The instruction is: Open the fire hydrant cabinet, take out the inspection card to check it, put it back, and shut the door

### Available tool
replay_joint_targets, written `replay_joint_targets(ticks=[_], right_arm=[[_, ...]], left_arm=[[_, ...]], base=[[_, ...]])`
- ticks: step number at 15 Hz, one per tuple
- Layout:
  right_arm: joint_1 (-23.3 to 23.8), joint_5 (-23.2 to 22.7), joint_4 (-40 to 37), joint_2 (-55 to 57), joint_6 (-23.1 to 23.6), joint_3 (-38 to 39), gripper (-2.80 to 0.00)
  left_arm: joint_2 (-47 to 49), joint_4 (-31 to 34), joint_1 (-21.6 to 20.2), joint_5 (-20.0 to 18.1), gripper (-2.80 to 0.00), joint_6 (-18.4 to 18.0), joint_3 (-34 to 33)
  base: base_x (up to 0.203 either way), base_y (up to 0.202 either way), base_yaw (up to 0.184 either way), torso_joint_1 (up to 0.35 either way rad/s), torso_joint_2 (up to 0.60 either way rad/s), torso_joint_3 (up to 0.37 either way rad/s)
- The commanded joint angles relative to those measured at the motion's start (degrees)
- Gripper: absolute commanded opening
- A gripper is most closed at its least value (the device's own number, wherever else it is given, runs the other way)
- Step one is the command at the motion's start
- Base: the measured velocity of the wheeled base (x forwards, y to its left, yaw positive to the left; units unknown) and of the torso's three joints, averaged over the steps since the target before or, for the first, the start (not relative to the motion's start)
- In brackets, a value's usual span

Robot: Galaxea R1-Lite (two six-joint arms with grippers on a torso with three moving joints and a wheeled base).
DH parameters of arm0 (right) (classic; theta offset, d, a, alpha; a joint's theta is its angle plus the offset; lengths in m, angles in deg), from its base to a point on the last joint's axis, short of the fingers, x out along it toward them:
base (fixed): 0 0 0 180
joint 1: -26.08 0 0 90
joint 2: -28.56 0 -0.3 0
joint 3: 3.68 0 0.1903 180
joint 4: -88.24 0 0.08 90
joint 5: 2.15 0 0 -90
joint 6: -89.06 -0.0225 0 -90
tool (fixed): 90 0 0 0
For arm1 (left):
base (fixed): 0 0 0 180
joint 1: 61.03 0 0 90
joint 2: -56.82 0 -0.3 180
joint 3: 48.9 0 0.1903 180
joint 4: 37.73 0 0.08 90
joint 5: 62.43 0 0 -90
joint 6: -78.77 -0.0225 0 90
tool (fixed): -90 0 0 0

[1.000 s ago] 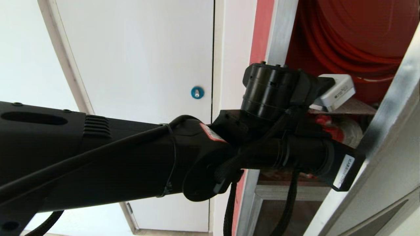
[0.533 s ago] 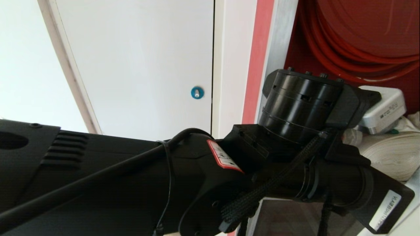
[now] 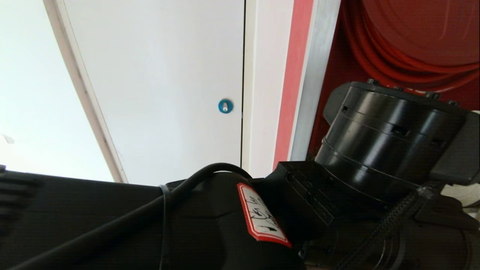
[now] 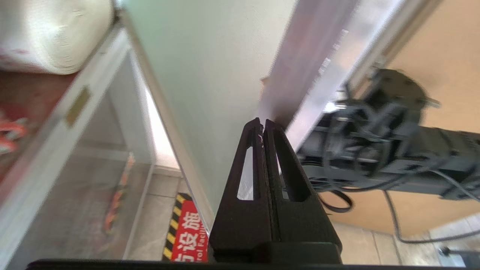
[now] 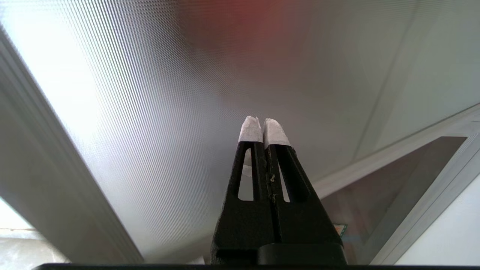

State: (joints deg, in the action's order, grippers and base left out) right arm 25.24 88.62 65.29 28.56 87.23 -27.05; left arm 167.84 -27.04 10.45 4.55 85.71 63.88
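The fire hydrant cabinet (image 3: 317,67) stands open at the right, its red hose reel (image 3: 412,33) showing inside the silver frame. My left arm (image 3: 382,142) reaches across in front of it. In the left wrist view the left gripper (image 4: 262,123) is shut with nothing in it, its tip just short of the silver edge of the door (image 4: 311,56). The white rolled hose (image 4: 48,33) lies off to one side. My right gripper (image 5: 264,125), with white-taped tips, is shut and empty close to the door's tinted glass (image 5: 150,93). The inspection card is out of view.
A white panel (image 3: 161,75) with a round blue lock (image 3: 225,106) is left of the cabinet. The lower glass panel (image 4: 93,180) and a red floor sticker with yellow-black edging (image 4: 187,236) lie below the left gripper. My right arm (image 4: 375,150) shows beyond the door edge.
My left arm has swung down and to the right, nearer the head camera, and now covers the white hose. The silver door frame at the right edge no longer shows.
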Motion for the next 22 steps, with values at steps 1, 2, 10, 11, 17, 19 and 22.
replay_joint_targets(ticks=[1,2,10,11,17,19,22], right_arm=[[0.0,0.0,0.0,0.1,0.0,0.2,-2.80],[0.0,0.0,0.0,0.1,0.0,0.1,-2.80],[0.0,0.0,0.0,0.1,0.0,0.2,-2.80],[0.0,0.0,0.0,0.1,0.0,0.1,-2.80],[0.0,0.0,0.0,0.1,0.0,0.2,-2.80],[0.0,0.0,0.0,0.1,0.0,0.2,-2.80],[0.0,0.0,0.0,0.1,0.0,0.2,-2.80]], left_arm=[[-0.1,-0.1,0.8,0.0,-2.80,0.1,-0.2],[0.1,-0.1,0.7,0.0,-2.80,0.1,-0.2],[-0.2,-0.4,0.3,0.2,-2.80,0.1,-2.7],[-0.4,-0.4,-0.3,0.3,-2.80,0.1,-3.3],[-3.3,-0.4,-10.1,0.5,-2.80,0.0,-9.9],[-5.6,-0.4,-16.5,0.5,-2.80,-0.1,-14.5],[-9.6,-3.7,-25.1,0.4,-2.80,-0.3,-23.7]], base=[[0.000,0.000,0.000,0.000,0.00,0.000],[0.000,0.000,0.000,0.000,0.00,0.000],[0.000,0.000,0.000,0.000,0.00,0.000],[0.000,0.000,0.000,0.000,0.00,0.000],[0.000,0.000,0.000,0.000,0.00,0.000],[0.000,0.000,0.000,0.000,0.00,0.000],[0.000,0.000,0.000,0.000,0.00,0.000]])
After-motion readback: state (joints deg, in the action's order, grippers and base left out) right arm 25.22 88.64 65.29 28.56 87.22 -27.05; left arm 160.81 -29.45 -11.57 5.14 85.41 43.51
